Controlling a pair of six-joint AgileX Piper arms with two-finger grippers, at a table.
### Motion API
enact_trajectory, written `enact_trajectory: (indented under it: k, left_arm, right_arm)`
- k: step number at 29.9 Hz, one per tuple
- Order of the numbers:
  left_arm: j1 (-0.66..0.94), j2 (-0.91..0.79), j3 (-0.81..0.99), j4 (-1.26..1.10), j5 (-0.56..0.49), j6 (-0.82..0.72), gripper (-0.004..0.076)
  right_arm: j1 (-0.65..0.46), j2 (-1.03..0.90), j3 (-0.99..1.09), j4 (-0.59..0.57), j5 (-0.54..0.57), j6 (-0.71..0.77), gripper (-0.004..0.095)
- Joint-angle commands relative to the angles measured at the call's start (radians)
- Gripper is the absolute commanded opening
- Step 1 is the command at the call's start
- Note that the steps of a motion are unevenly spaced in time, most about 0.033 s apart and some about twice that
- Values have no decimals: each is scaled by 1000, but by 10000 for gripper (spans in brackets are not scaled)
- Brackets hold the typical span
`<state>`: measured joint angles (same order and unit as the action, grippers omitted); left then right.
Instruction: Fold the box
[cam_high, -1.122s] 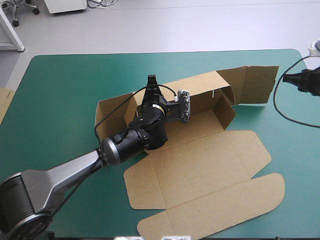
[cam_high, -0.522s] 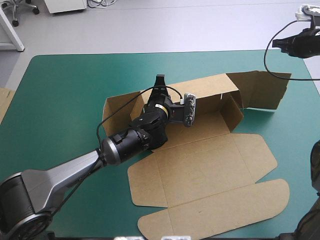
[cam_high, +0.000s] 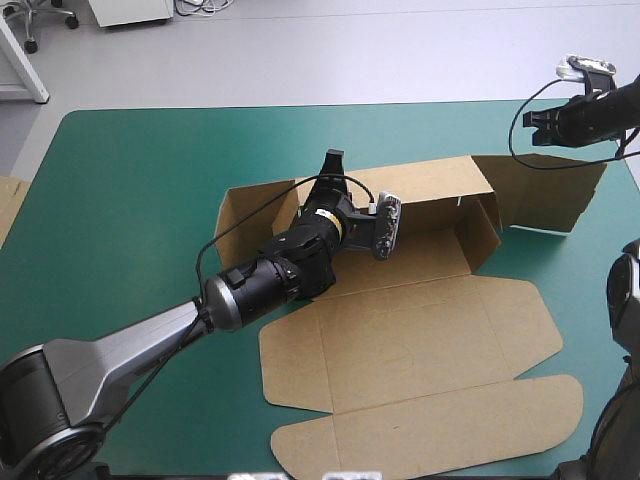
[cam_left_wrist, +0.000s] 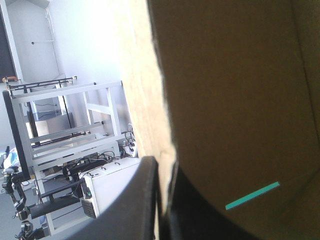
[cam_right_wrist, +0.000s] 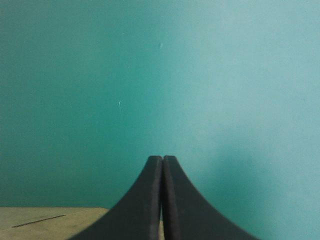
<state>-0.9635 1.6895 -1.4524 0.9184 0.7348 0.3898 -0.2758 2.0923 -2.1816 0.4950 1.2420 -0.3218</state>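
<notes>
Left gripper (cam_left_wrist: 162, 167) is clamping the box (cam_high: 400, 340): black fingers (cam_left_wrist: 145, 200) all but together, with the far wall (cam_high: 425, 185) pinched between them, left of its middle. My read is that I'm holding that wall upright so the end flaps can be tucked.

The box is lying mid-table on the teal-green cover (cam_high: 130, 200). Its far wall and short end walls are raised, and the lid panel (cam_high: 430, 420) is lying flat toward the near edge.

Right gripper (cam_right_wrist: 162, 165) is hovering near the far right corner, fingers pressed together and gripping nothing. It's by the far edge of the right-end flap (cam_high: 545, 195), with a strip of board under it and bare cover ahead. It's probably staged to push that flap in.
</notes>
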Motion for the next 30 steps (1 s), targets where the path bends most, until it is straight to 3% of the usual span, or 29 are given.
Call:
enact_trajectory:
  k: [1,17,26,30]
  left_arm:
    - [-6,-35,-19,14,-38,6,-10]
    - [-6,-33,-19,9,-59,6,-10]
    - [-6,-27,-19,-19,-70,-4,-10]
    - [-6,-16,-19,-24,-70,-2,-10]
  right_arm:
    - [0,-98,7,39,7,-12,-21]
    - [0,-287,398,77,7,-141,-21]
    - [0,-413,599,193,3,-308,-21]
    - [0,-472,718,212,-61,-392,-21]
